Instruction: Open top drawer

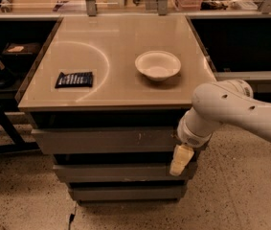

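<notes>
Directly under the table's front edge, the top drawer (101, 140) runs as a wide, flat grey panel with no handle, its long axis horizontal across the picture and a few small white scuffs right of centre. It appears closed, set back in line with the stack, with a dark gap above it beneath the table lip. Below it sit the second drawer (111, 172) and the bottom drawer (125, 192), both grey and plain. The end effector (180, 159), cream-coloured and pointing downward, hangs at the right end of the stack, in front of the dark slot between the top drawer and the second drawer. From its tip, the top drawer's panel lies just above and stretches away toward the picture's left, so you are at the drawer's right end, not its middle. The end effector is released, but you cannot tell whether it touches the panel. The white arm (231, 109) comes in from the right edge of the picture and bends down to this spot. On the table (125, 32) above, a shallow white bowl (157, 65) rests toward the right and a dark packet (74, 79) lies toward the left, well apart. Judging from this, the pull must run straight out toward the viewer, square to the panel's long axis.
</notes>
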